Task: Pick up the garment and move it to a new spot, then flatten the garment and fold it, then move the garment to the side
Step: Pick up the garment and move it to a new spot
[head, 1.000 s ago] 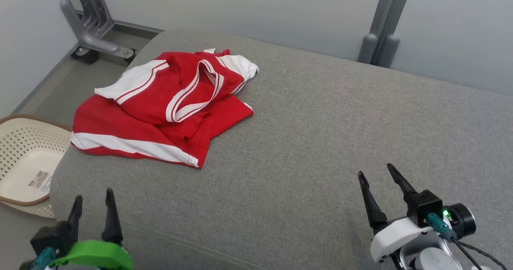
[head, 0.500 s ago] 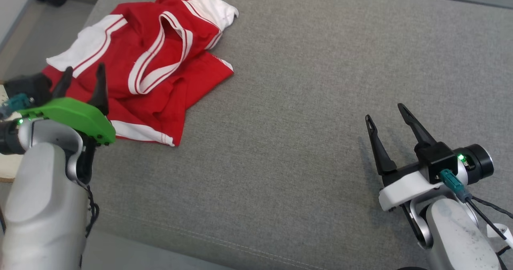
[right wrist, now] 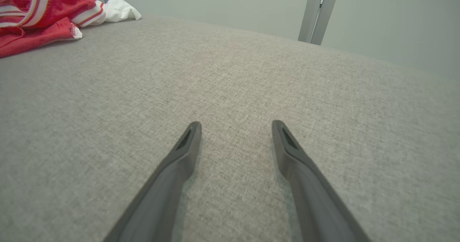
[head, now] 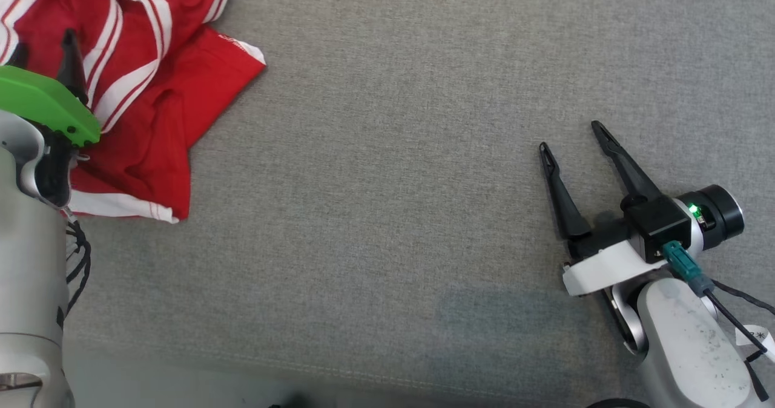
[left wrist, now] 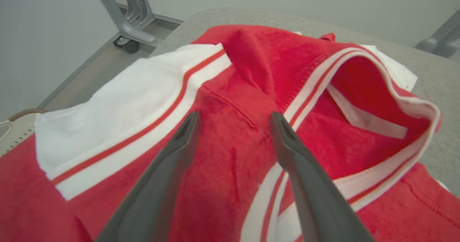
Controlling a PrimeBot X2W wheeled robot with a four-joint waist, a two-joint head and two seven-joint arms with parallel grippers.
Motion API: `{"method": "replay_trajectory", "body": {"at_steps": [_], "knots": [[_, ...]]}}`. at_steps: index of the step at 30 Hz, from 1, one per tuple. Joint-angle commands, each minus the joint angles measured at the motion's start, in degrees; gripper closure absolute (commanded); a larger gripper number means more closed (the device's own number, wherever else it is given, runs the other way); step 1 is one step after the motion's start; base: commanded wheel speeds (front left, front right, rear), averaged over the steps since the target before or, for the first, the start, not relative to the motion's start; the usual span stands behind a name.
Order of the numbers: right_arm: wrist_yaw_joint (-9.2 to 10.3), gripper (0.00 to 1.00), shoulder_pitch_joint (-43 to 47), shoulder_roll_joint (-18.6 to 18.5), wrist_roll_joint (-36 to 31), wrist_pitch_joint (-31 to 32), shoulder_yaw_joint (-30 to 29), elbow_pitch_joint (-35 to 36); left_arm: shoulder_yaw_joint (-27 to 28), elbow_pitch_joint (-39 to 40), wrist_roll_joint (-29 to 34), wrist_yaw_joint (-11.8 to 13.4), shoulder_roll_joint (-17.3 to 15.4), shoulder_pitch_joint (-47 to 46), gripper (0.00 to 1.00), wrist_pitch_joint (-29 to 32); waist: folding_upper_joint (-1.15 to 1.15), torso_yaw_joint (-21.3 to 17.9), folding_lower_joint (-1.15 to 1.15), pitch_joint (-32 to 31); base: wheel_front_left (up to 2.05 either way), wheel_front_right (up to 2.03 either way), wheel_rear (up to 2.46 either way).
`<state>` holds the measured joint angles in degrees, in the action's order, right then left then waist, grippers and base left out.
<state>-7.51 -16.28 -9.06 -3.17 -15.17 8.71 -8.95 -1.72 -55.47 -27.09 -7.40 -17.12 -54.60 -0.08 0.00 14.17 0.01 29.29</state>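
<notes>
Entry: pick-up stage, nothing lifted yet.

The garment [head: 151,93], a red jersey-type top with white striped trim, lay crumpled on the grey surface [head: 387,154], at the surface's far left part. One hem corner [head: 163,214] pointed toward the surface's near edge. Nothing held it down.

The left end effector [left wrist: 234,116] was spread wide and empty, poised over the surface's left part, directly above the red heap. In the left wrist view its fingers [left wrist: 169,170] framed a red panel between the white sleeve [left wrist: 118,91] and the striped neckline [left wrist: 320,78]. Contact with the cloth could not be confirmed. The right end effector [head: 569,135] was released and empty, low over the bare right part of the surface.

Handling judgement: a light, soft, fully limp knit that would sag and drape from any single pinch, with no risk of breakage. The weave looked matte, so slip was judged unlikely if enough cloth was caught. The layers overlapped, so a pinch in the middle might lift one layer alone or several together.

Suggested hold: a raised ridge or the ribbed neckline band, which stood up off the heap and offered thickness to bite. For flattening, the shoulder seams or hem corners were judged better, one per end effector.
</notes>
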Motion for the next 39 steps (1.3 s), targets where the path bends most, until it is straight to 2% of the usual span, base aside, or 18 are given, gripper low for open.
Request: {"method": "replay_trajectory", "body": {"at_steps": [1,5,6,7,8,17,23,29,35,39], "knots": [[0.05,0.00,0.3,-0.4,-0.4,0.1,-0.1,-0.6,0.2,-1.9,-0.4,0.0,-1.1,-2.2,0.00,-0.4,0.00,-3.5,-0.01,4.5,0.00,0.00,0.00],[0.07,0.00,1.2,-0.5,-0.4,0.3,0.0,-0.9,-0.4,-6.2,0.1,0.1,-1.6,-4.4,0.00,-0.3,0.00,-4.2,-0.01,5.3,0.00,0.00,0.00],[0.07,0.00,1.5,-0.5,-0.4,0.3,-0.1,-1.0,-0.5,-7.2,0.2,0.1,-1.9,-4.8,0.26,-0.4,0.00,-4.4,-0.01,5.3,0.00,0.00,0.00],[0.08,0.00,1.7,-0.4,-0.4,0.4,-0.4,-1.2,-0.6,-8.1,0.2,0.2,-2.1,-5.1,0.84,-0.8,0.00,-4.5,-0.01,5.2,0.00,0.00,0.00],[0.08,0.00,1.9,-0.2,-0.3,0.4,-0.7,-1.3,-0.6,-8.9,0.2,0.2,-2.2,-5.3,1.00,-1.1,0.00,-4.6,-0.01,5.1,0.00,0.00,0.00],[0.06,0.00,4.0,2.1,0.7,0.4,-0.9,-2.3,-0.1,-9.7,-1.1,0.1,-3.0,-6.3,1.00,-9.3,0.00,-4.6,-0.01,0.4,0.00,0.00,0.00],[0.06,0.00,4.9,3.9,1.8,0.1,-0.9,-3.2,-3.7,-5.7,0.5,0.0,-2.8,-6.5,1.00,-12.2,0.00,-4.8,-0.01,-5.5,0.00,0.00,0.00],[0.06,0.00,7.4,5.3,3.5,0.0,-0.9,-4.1,-10.7,4.0,-0.4,0.0,0.1,-3.9,1.00,-10.3,0.00,-7.2,-0.01,-13.0,0.00,0.00,0.00],[0.06,0.00,10.5,5.9,4.8,0.0,-1.3,-4.4,-19.0,18.4,-2.3,0.0,3.8,2.8,1.00,-4.9,0.00,-11.1,-0.01,-18.7,0.00,0.00,0.00],[0.06,0.00,11.5,6.1,5.3,0.0,-2.3,-4.0,-23.4,28.9,-3.3,0.1,7.0,9.4,1.00,-0.6,0.00,-14.0,-0.01,-20.1,0.00,0.00,0.00]]}}
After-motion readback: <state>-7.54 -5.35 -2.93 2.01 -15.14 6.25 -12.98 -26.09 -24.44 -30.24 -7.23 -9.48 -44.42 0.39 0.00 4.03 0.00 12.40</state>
